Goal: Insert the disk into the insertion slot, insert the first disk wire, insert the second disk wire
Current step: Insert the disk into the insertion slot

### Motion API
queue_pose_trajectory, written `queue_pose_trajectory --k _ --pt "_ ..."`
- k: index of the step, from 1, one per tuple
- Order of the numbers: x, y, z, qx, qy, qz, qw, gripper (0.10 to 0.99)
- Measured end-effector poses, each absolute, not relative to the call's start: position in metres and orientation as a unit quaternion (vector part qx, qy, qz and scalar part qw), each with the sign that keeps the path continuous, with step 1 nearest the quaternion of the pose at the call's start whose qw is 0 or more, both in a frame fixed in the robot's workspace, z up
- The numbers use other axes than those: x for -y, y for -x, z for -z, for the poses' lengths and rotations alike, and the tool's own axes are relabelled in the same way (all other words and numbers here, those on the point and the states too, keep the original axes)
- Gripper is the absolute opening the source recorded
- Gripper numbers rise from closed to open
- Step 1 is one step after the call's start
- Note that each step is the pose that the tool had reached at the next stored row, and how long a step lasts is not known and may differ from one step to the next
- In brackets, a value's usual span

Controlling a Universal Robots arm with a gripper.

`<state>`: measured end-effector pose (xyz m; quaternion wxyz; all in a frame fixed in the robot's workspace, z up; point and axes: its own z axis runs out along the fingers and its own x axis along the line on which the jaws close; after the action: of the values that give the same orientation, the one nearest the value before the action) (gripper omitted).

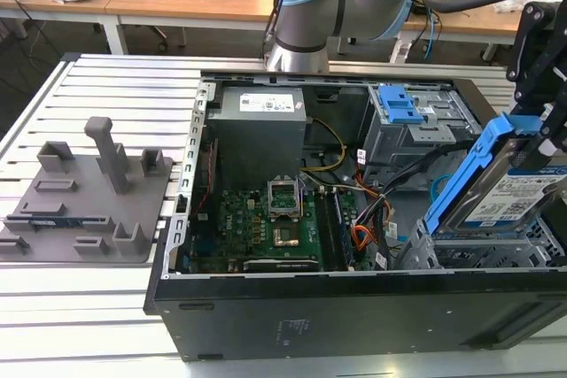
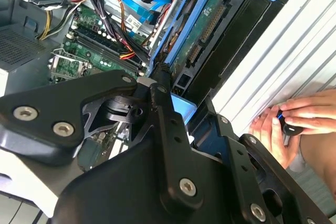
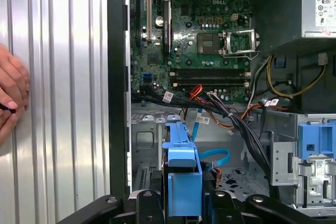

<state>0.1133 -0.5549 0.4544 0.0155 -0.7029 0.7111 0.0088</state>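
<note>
Exterior view, at 3 o'clock: your jaws grip the disk [image 1: 509,192], tilted above the insertion slot [image 1: 483,252]; it may jam on the rim or pinch the cables [image 1: 390,188].

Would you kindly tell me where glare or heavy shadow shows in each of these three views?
In the first wrist view, a glare spot sits on the motherboard, and the ribbed table shines; in the second wrist view, that table washes out to near white; in the exterior view, light is even, though the computer case interior is dimmer than the tilted disk.
</note>
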Motion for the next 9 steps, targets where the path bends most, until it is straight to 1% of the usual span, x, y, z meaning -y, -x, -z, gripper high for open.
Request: queue_pose_trajectory --k 9 --pt "0.556 -0.113 -0.441 -0.711 0.703 -0.009 0.016 0.365"
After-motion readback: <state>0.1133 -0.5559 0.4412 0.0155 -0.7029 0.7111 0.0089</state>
